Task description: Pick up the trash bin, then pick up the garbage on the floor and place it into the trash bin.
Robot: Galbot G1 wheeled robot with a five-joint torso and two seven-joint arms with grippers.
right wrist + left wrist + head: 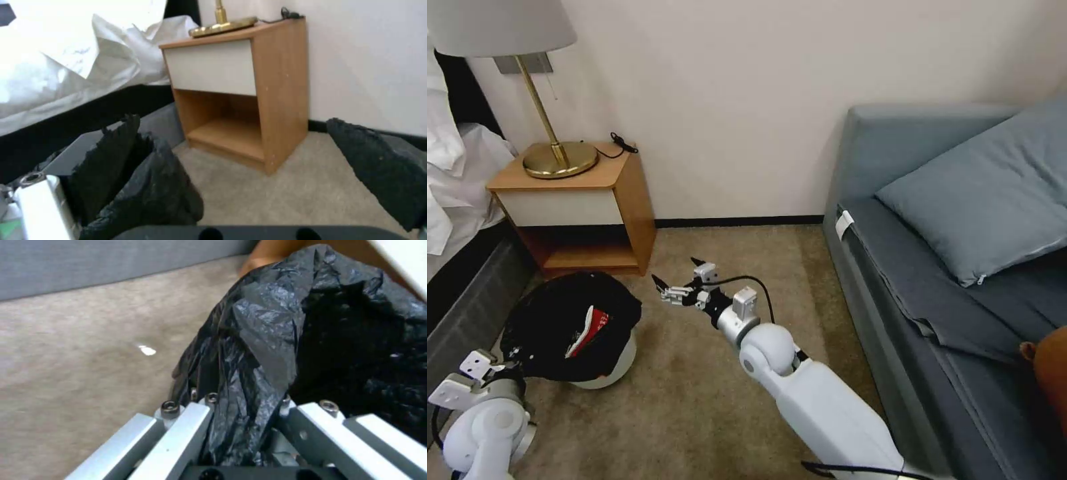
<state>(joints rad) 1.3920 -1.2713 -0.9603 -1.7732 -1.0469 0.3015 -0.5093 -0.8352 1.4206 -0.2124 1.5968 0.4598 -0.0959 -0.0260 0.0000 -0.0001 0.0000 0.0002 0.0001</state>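
Head camera looks down from afar; both wrist cameras near the trash bin (602, 363).

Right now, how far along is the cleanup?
Done: the red packet lies inside the bin. In hand: the left end effector grips the bin's black bag; the right end effector hovers open and empty beside it. A small white scrap shows on the carpet.

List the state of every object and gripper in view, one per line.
trash bin: tilted, bag-lined, held at its rim.
red snack packet: inside the bin.
left gripper: shut on the bin's bag-covered rim.
right gripper: open, empty, above the carpet.
nightstand: drawer closed.
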